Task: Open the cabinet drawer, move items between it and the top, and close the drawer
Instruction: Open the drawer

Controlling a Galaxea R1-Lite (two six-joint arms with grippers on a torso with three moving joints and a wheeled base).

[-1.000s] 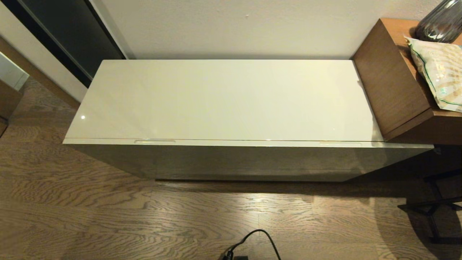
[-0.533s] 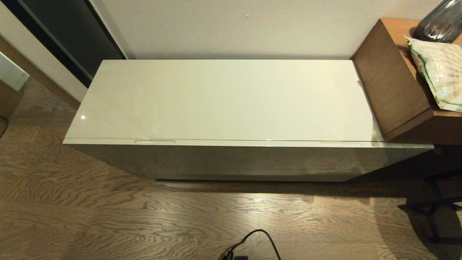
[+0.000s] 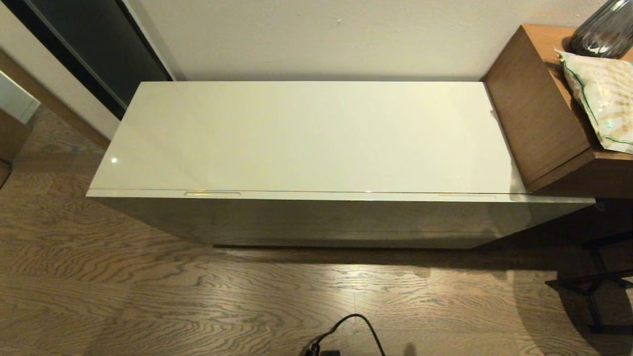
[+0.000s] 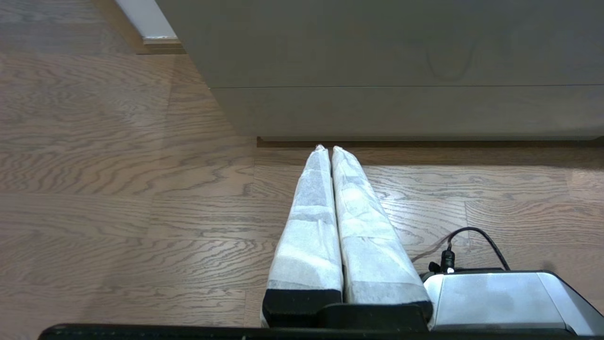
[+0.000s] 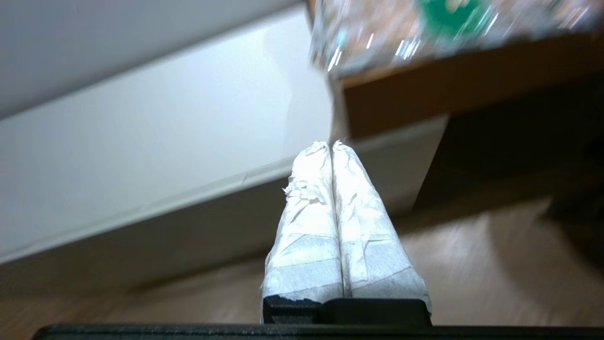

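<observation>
Since 0.5 s ago, nothing on the cabinet has moved: the cabinet drawer (image 3: 341, 217) is flush shut under the bare top (image 3: 306, 136) at 12 o'clock. Left end effector (image 4: 329, 150) and right end effector (image 5: 330, 145), fingers pressed together, hold nothing. Opening not yet begun.

Bare glossy top (image 3: 306, 136), drawer (image 3: 336, 220) closed

Snack bag (image 3: 601, 96) lies on wooden desk (image 3: 544, 118) (beside cabinet top (image 3: 306, 136)).

Glossy beige-grey cabinet drawer (image 3: 341, 217) fully shut beneath the bare, reflective cream top (image 3: 306, 136)
</observation>
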